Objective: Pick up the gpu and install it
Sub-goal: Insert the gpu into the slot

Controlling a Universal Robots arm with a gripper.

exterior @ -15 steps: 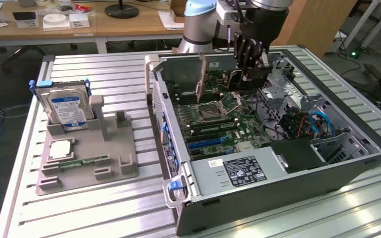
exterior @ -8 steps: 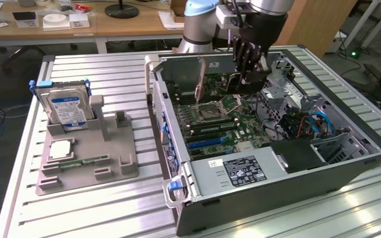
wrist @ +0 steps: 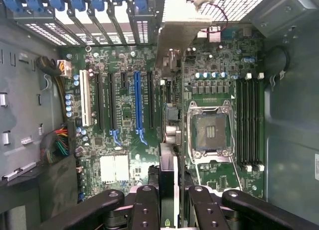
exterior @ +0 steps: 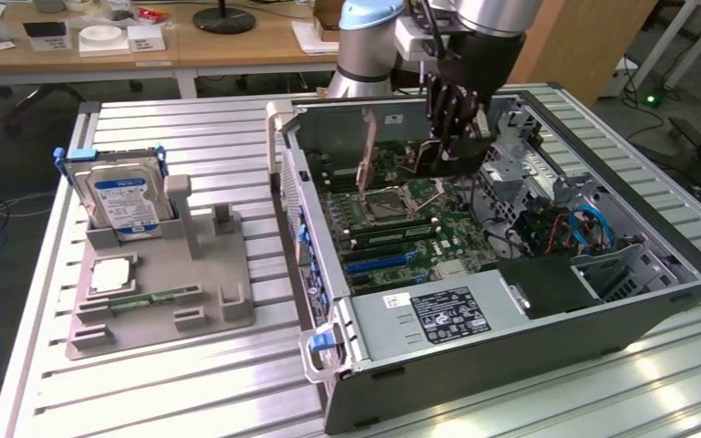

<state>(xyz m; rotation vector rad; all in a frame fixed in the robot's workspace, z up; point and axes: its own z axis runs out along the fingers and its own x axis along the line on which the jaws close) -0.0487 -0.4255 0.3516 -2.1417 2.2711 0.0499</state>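
My gripper (exterior: 455, 146) is down inside the open PC case (exterior: 509, 365), shut on the gpu (exterior: 430, 166), a dark card held on edge above the motherboard (exterior: 448, 228). In the wrist view the gpu (wrist: 168, 165) runs edge-on from between the black fingers (wrist: 144, 205) toward the case's rear slot wall, and its silvery end bracket (wrist: 179, 26) is near the blue-tabbed slot covers. The card's edge hangs between the black expansion slot (wrist: 149, 100) and the CPU socket (wrist: 209, 130), clear of the board. The blue slot (wrist: 137, 100) lies a little further off.
On the exterior view's left, a grey fixture (exterior: 162, 292) holds a silver hard drive with a blue label (exterior: 125, 201), a CPU chip (exterior: 109, 274) and a green memory stick (exterior: 156, 297). The power supply (exterior: 448, 310) lies along the case's near side, and the drive cages crowd its right end.
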